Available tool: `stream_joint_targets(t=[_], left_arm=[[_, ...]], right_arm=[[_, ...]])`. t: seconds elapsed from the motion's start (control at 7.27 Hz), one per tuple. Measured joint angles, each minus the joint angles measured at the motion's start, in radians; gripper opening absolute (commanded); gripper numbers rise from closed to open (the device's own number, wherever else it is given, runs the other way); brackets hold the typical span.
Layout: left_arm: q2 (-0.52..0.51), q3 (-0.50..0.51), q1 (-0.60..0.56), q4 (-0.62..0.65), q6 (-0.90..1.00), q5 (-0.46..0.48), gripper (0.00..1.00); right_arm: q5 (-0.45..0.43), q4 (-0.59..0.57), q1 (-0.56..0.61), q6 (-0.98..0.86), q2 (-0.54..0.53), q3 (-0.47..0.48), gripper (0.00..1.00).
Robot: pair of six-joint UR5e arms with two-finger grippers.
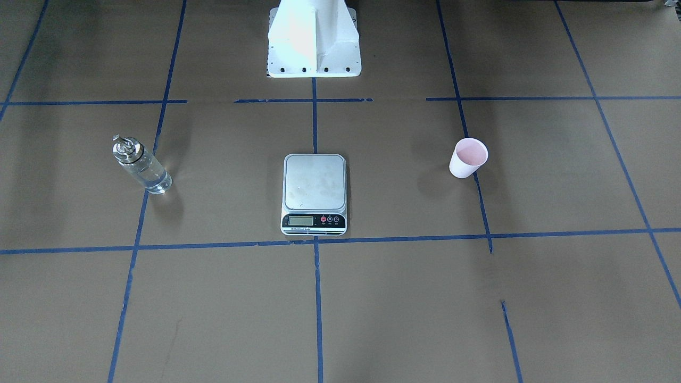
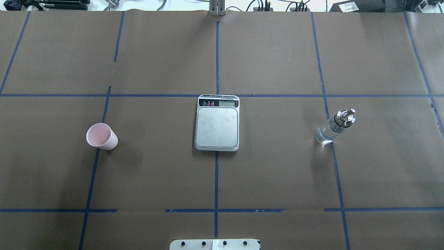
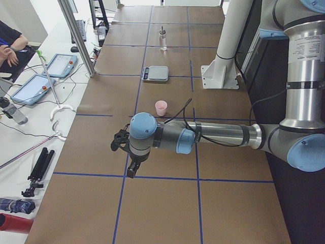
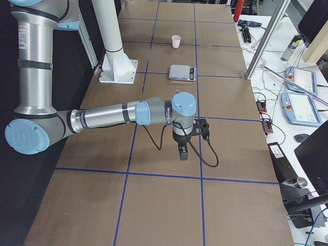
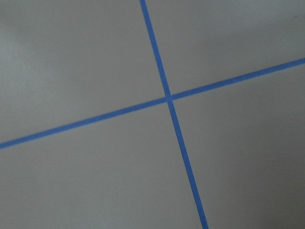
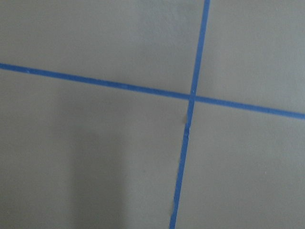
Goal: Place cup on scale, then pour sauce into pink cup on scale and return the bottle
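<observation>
The pink cup (image 2: 101,136) stands upright on the brown table on my left side, apart from the scale; it also shows in the front view (image 1: 468,158). The scale (image 2: 217,125) lies in the middle with a bare platform. The clear bottle (image 2: 334,127) with its silver spout top stands on my right side, with clear sauce (image 1: 151,176) inside. My left gripper (image 3: 132,172) hangs over bare table well short of the cup (image 3: 161,108). My right gripper (image 4: 183,152) hangs over bare table short of the scale (image 4: 183,72). I cannot tell whether either is open or shut.
The white robot base (image 1: 314,42) stands behind the scale. Blue tape lines cross the brown paper. A side bench with tablets (image 3: 43,76) and cables runs along the far edge, with a person's arm (image 3: 10,46) there. Both wrist views show only paper and tape.
</observation>
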Motion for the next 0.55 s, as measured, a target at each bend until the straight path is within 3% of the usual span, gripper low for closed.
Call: stream_joint_targets(t=[0.28, 0.55], left_arm=[[-0.001, 0.010, 0.000, -0.273, -0.003, 0.001, 1.00], [-0.042, 0.035, 0.001, -0.430, -0.025, -0.003, 1.00]], right_arm=[[0.000, 0.025, 0.000, 0.001, 0.072, 0.008, 1.00], [0.001, 0.089, 0.000, 0.000, 0.079, 0.000, 1.00]])
